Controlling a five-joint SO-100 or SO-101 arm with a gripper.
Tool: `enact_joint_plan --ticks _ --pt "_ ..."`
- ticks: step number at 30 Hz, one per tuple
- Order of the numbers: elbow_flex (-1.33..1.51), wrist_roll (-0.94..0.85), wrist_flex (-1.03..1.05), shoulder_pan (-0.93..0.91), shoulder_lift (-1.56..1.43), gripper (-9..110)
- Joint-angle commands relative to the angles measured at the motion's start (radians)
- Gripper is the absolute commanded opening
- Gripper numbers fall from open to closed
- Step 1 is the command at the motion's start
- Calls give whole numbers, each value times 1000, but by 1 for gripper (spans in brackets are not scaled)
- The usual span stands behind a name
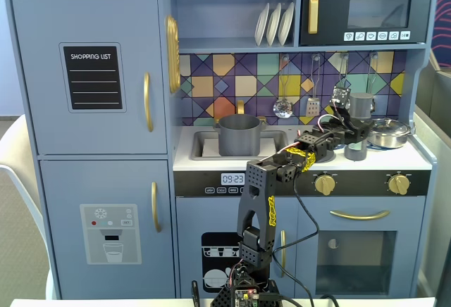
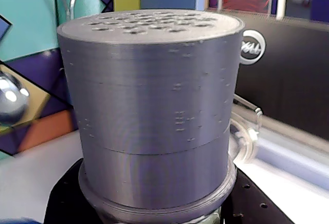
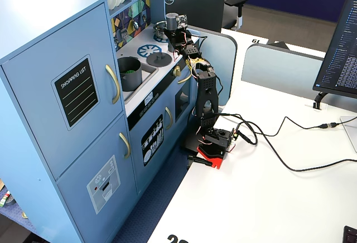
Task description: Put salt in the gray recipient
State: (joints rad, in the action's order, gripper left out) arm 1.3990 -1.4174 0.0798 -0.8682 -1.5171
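Nearest the lens in the wrist view: the salt shaker (image 2: 154, 111), gray ribbed cylinder, perforated cap on top, filling most of the frame. Below it a bit of black gripper body; fingers not separable there, so how far the jaws stand apart cannot be told from this view.

In a fixed view from the front, the arm (image 1: 257, 201) rises from its base at the bottom centre and reaches up and right over the counter of the blue toy kitchen (image 1: 91, 145). Gripper (image 1: 356, 125) sits at the right end of the counter, closed around the middle of the shaker (image 1: 361, 104), which stands upright, showing above and below it. Whether the shaker's base touches the stove top cannot be told.

Gray pot (image 1: 239, 134) stands in the sink, left of the gripper and well apart from it, open at the top. Flat gray lid (image 1: 356, 153) lies on the counter just near side of the gripper. Shiny silver pan (image 1: 389, 133) at the far right of the counter.

In a fixed view from the side: shaker (image 3: 172, 21) at the far end of the counter, pot (image 3: 129, 73) nearer, in the sink, something green inside it
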Motion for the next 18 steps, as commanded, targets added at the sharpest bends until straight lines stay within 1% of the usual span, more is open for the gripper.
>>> enact_joint_plan --ticks 1,4,8,14,16,18 --pt "-152 222 140 61 -222 0" --pt "-230 462 350 132 -331 0" --pt "-213 914 387 256 -483 0" --pt "-219 1612 635 388 -589 0" --pt "-232 1804 698 436 -581 0" --pt "-233 1931 738 489 -571 0"
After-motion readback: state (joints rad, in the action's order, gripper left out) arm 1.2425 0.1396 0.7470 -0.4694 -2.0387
